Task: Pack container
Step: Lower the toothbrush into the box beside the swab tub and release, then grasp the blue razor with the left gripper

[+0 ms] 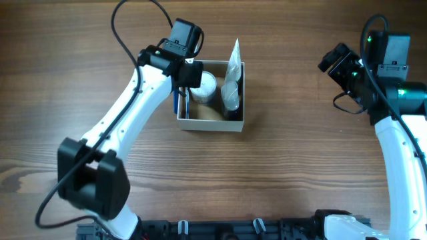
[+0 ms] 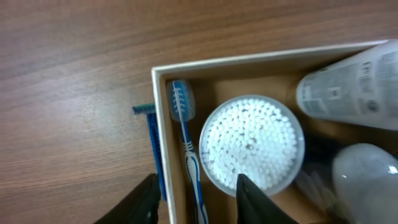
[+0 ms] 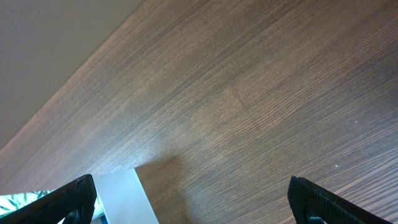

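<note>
container nearly packed, one razor not yet in
the container (image 1: 210,125) sits mid-table holding a toothbrush (image 2: 186,137), swab jar (image 2: 252,143) and bottles (image 2: 348,87); a blue razor (image 2: 152,149) lies just outside its wall. left gripper (image 2: 198,196) hovers spread and empty above that wall; right gripper (image 3: 193,205), also spread, hangs well apart.

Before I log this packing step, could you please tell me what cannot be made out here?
- Razor: overhead, the left tool mostly covers it.
- Bottle label: blurred, left wrist view.
- White object: cut off by right wrist view's bottom edge.
</note>
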{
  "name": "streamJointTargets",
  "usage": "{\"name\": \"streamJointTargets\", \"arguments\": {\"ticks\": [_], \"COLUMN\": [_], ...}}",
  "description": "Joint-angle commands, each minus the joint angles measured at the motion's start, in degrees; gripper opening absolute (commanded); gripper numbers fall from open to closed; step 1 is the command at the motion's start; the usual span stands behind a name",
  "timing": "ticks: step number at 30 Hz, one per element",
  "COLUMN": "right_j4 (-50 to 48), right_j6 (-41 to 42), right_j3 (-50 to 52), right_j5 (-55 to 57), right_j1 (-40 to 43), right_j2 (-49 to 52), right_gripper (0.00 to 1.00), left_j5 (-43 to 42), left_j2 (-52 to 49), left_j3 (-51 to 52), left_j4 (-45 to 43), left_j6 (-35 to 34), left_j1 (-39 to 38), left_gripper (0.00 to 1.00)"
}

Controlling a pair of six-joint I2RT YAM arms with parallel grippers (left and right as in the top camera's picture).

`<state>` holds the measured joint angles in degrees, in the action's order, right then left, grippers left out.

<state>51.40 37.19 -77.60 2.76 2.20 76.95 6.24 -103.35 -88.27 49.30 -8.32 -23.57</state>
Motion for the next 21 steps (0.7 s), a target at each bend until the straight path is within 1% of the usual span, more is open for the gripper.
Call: {"name": "streamJointTargets", "arguments": {"ticks": [1, 3, 6, 8, 12, 16, 19, 21], "right_j4": [-0.15, -0.15, -0.15, -0.15, -0.15, -0.15, -0.15, -0.15], "right_j6": [-0.98, -0.98, -1.01, -0.98, -1.01, -0.98, -0.98, -0.98], "right_j3": [-0.7, -0.7, -0.7, -0.7, -0.7, -0.7, -0.7, -0.7], "right_j5": [-0.5, -0.5, -0.5, -0.5, -0.5, -0.5, -0.5, -0.5], "right_j1": [-0.02, -0.02, -0.02, -0.02, -0.02, -0.02, -0.02, -0.02], "right_j2": [0.52, 0.52, 0.52, 0.52, 0.52, 0.52, 0.52, 0.52], "right_gripper": [1.0, 1.0, 1.0, 1.0, 1.0, 1.0, 1.0, 1.0], "left_j5": [1.6, 1.55, 1.57, 0.37, -13.49, -14.75, -16.52, -16.5], "left_j2": [7.3, 7.74, 6.1, 4.79, -0.44, -6.82, -10.84, -11.65], "left_j3": [-0.63, -0.63, 1.79, 4.28, 8.37, 8.68, 8.68, 8.66], "left_j4": [0.98, 1.95, 4.2, 3.54, -1.11, -3.02, -5.55, -6.56], "left_j6": [-1.64, -1.7, -3.96, -6.67, -7.13, -7.13, -6.91, -6.91], "left_j1": [2.4, 4.35, 9.57, 12.57, 17.22, 16.41, 13.9, 11.96], "left_gripper": [0.46, 0.48, 0.49, 0.54, 0.53, 0.54, 0.54, 0.54]}}
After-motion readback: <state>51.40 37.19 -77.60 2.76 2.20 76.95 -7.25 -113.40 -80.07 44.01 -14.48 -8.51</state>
